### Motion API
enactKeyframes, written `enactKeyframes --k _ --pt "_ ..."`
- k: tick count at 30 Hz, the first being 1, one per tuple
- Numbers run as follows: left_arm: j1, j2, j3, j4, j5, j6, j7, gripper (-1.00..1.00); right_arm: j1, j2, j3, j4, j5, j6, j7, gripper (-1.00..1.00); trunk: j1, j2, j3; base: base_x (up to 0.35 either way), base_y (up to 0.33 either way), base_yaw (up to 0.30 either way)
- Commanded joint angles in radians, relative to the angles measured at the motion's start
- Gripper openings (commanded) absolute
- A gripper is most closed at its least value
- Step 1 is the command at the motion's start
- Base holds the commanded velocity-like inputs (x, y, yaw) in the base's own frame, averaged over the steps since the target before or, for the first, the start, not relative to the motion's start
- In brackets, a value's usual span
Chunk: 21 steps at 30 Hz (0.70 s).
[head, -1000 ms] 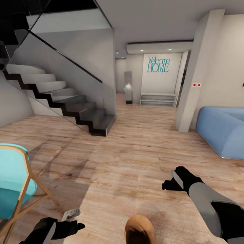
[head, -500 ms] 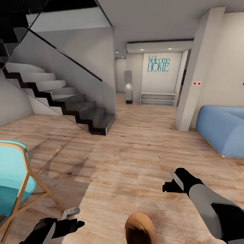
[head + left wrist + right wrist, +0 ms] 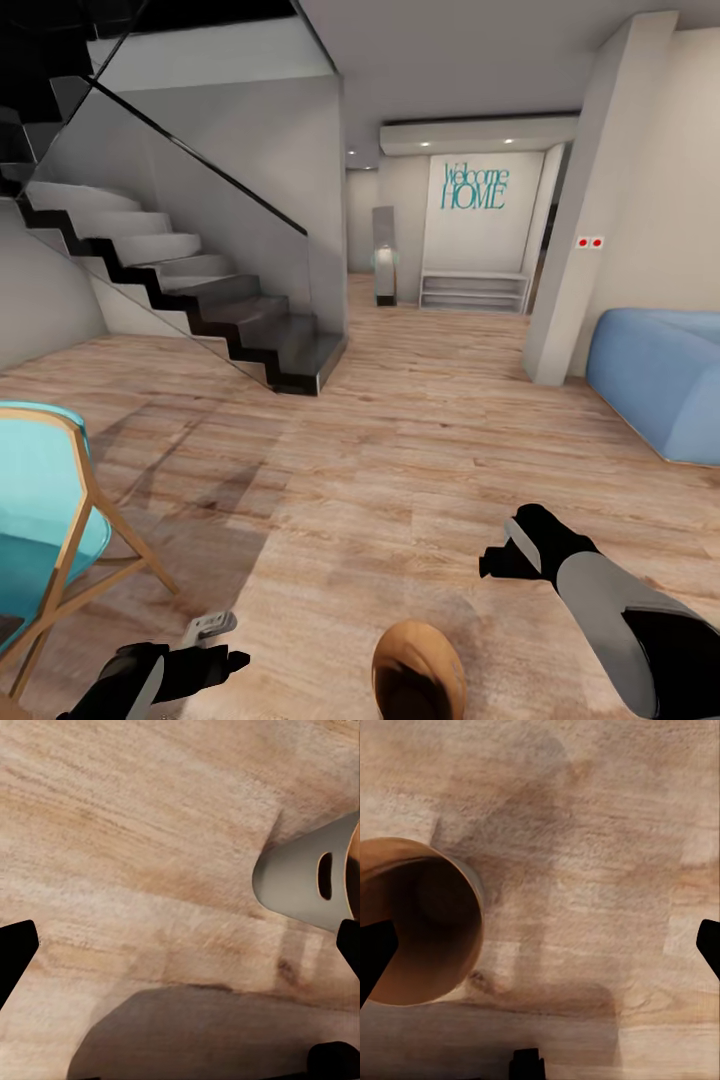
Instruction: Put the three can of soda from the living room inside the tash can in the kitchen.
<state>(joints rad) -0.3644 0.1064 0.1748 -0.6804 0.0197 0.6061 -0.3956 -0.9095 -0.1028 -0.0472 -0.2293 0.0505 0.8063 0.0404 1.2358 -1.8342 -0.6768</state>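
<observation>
The trash can (image 3: 418, 672) shows as a round brown opening low in the head view, between my two arms. Its grey outer wall with a handle slot (image 3: 309, 879) appears in the left wrist view, and its brown inside (image 3: 421, 921) in the right wrist view. My left gripper (image 3: 222, 652) hangs open over the wood floor beside it, holding nothing. My right gripper (image 3: 503, 553) is open too, with its fingertips wide apart and nothing between them. The soda cans are out of view.
A black-and-white staircase (image 3: 200, 300) with a glass rail rises at the left. A teal chair (image 3: 40, 520) with wooden legs stands close at the near left. The blue sofa (image 3: 660, 385) and a white pillar (image 3: 580, 220) are at the right. A hallway with a low shelf (image 3: 473, 292) lies ahead.
The whole view has shifted a little, so the stairs, pillar and sofa sit slightly further right: the camera moved. Both arms hold the same pose, and the trash can has shifted a little with the room.
</observation>
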Motion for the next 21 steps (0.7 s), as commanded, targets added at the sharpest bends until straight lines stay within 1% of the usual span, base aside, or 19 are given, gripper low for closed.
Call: enactKeyframes --k 1,5,17,21 --pt "-0.001 -0.001 0.003 -0.001 0.002 0.007 -0.003 1.00 0.001 0.000 -0.005 -0.002 0.006 0.005 0.004 1.00 0.004 -0.008 -0.004 0.000 0.000 0.175" --pt "-0.001 -0.001 0.003 -0.001 0.002 0.006 -0.003 1.00 0.002 -0.001 -0.006 -0.002 0.006 0.005 0.004 1.00 0.019 -0.036 -0.017 0.000 0.000 0.098" --pt "-0.001 -0.001 0.003 -0.001 0.002 0.005 -0.003 1.00 0.009 -0.001 -0.005 -0.001 0.005 0.004 0.005 1.00 0.065 -0.120 -0.054 0.000 0.000 0.011" --pt "-0.001 -0.002 0.003 -0.001 0.002 0.005 -0.003 1.00 0.010 0.000 -0.005 -0.001 0.005 0.004 0.005 1.00 0.081 -0.148 -0.068 0.000 0.000 0.074"
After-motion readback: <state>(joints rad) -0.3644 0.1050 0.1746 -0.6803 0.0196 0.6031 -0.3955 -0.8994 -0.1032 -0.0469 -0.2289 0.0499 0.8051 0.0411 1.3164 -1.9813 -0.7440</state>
